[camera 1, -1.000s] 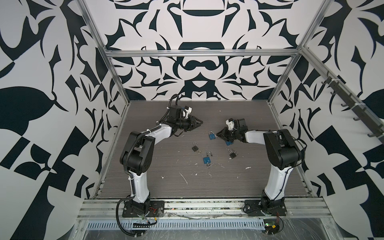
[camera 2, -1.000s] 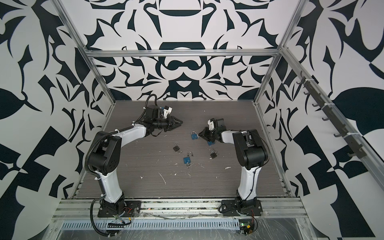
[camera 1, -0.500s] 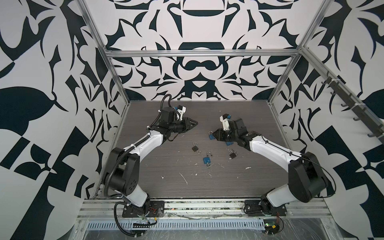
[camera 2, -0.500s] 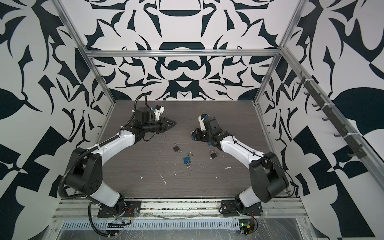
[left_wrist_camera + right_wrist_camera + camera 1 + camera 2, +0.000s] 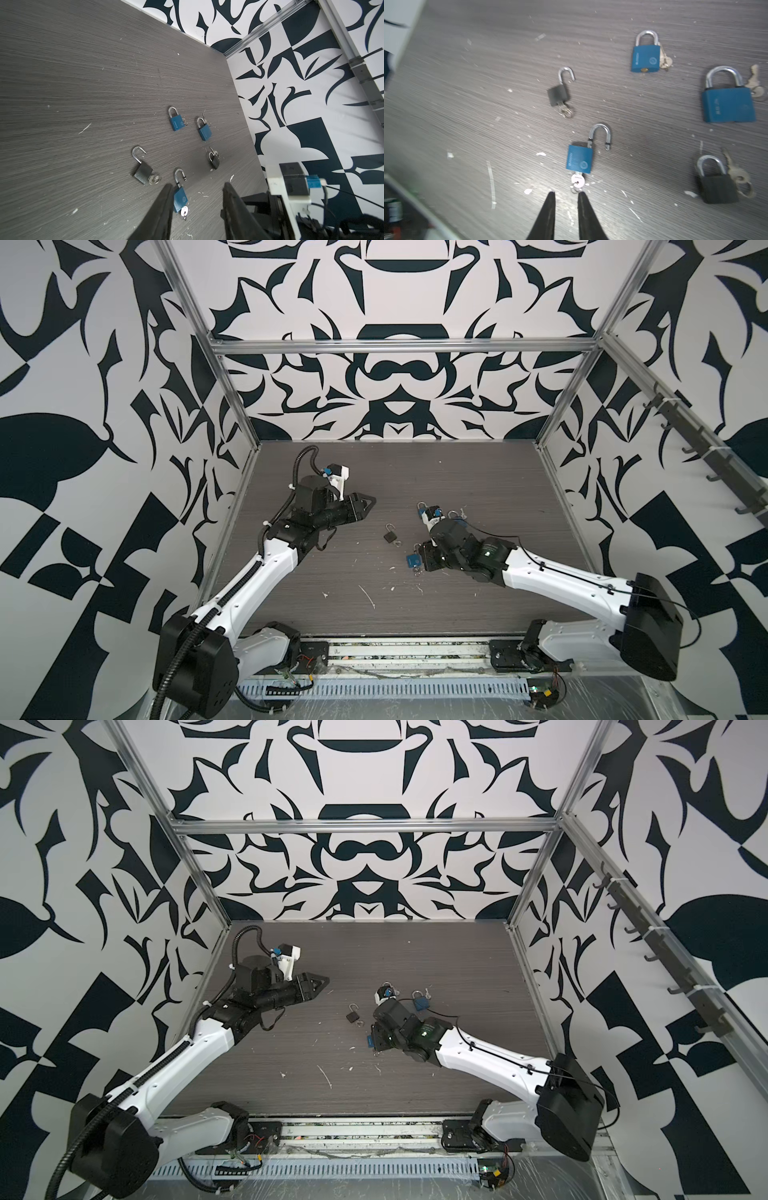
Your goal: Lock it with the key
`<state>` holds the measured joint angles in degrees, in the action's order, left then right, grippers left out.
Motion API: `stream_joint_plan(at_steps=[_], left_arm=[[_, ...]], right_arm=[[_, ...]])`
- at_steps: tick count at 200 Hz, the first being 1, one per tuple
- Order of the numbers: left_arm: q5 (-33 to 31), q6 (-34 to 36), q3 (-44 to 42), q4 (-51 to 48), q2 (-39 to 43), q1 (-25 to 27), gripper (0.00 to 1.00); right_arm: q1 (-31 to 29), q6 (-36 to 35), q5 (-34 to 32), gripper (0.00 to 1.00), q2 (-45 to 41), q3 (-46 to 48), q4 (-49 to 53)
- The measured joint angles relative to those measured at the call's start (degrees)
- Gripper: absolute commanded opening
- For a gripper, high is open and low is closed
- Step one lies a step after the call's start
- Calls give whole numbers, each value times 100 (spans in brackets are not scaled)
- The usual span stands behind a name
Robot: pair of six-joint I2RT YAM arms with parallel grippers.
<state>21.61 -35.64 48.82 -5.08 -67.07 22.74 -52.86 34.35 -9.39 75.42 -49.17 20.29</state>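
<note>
Four other padlocks are seen scattered around the open blue padlock [image 5: 579, 159] on the grey table [image 5: 467, 104]. An open dark padlock [image 5: 557, 95] is found just beyond its shackle end. A small shut blue padlock [image 5: 645, 59] and a large blue padlock [image 5: 728, 106] are set farther off, and a shut dark padlock [image 5: 716, 189] is parked well apart at its side. Only scuffed table dotted with white flecks [image 5: 527, 191] is left between it and the right gripper [image 5: 565, 194], whose fingers are held a narrow gap apart. The key [image 5: 577, 182] is seated in the lock's base, just ahead of those tips. The lock is laid flat, its long axis in line with the fingers, key end toward them, shackle swung open and pointed away. The left gripper [image 5: 197, 184] is kept well apart from it, fingers partly open.
</note>
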Motion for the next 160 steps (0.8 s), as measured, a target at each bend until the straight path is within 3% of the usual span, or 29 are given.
stream_joint_plan(at_steps=[49,160], left_arm=[[-101,138,-55,17,-96,-2,42],[-208,162,-238,133,-129,-4,43]], right_arm=[[-275,-24,-546,44,931,-256,173],[-280,-157,-363,48,2227,-1032,199]])
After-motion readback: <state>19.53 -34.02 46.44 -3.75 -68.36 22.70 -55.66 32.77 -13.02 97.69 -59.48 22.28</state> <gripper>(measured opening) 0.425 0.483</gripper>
